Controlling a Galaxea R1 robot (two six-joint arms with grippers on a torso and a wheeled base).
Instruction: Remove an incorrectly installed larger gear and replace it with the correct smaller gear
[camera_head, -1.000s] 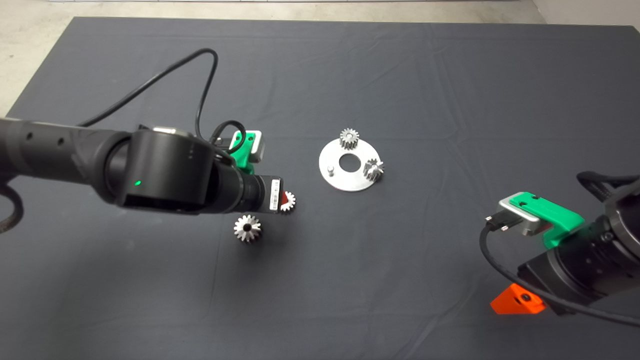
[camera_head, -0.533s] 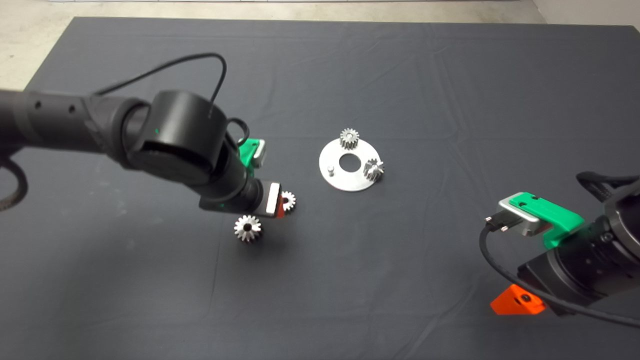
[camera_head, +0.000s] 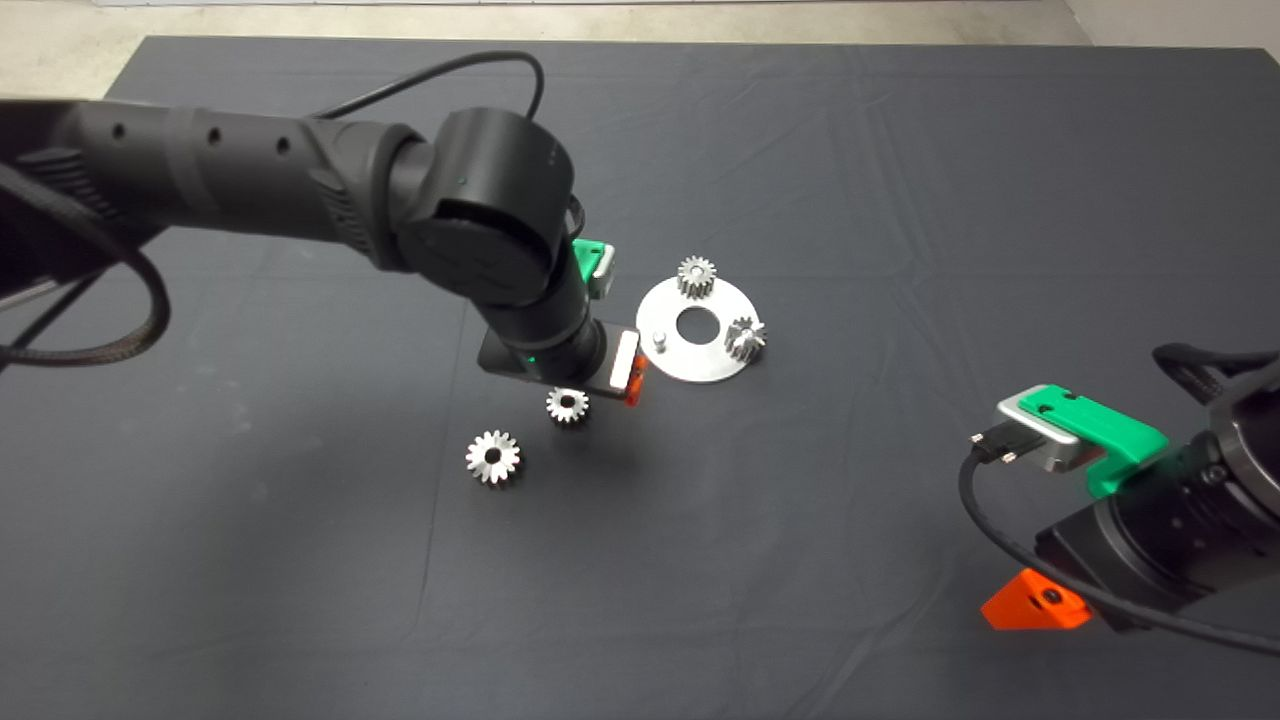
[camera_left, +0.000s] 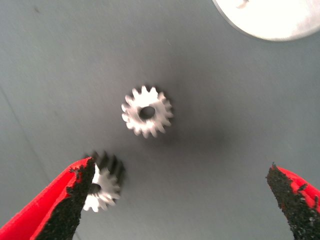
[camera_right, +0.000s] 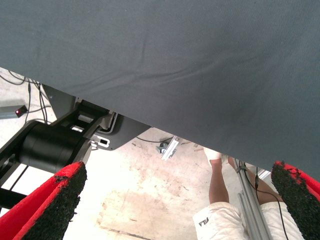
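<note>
The larger gear (camera_head: 493, 457), with long pointed teeth, lies flat on the mat. The smaller gear (camera_head: 567, 405) lies flat just right of it, towards the plate. My left gripper (camera_head: 630, 380) hovers above the mat near the smaller gear and the round silver plate (camera_head: 700, 362), open and empty. In the left wrist view the smaller gear (camera_left: 147, 111) lies beyond the open left gripper (camera_left: 180, 170). The larger gear (camera_left: 104, 184) is partly hidden by one finger (camera_left: 65, 200). My right gripper (camera_head: 1035, 605) is parked at the lower right, open.
The plate carries two small gears (camera_head: 697, 277) (camera_head: 745, 338), a bare pin (camera_head: 659, 338) and a centre hole. Its edge shows in the left wrist view (camera_left: 270, 25). The right wrist view shows the mat's edge, the robot base and a person's legs (camera_right: 217, 175).
My left arm has swung right, towards the smaller gear and the plate. The smaller gear stays on the mat. The right arm has not moved.
</note>
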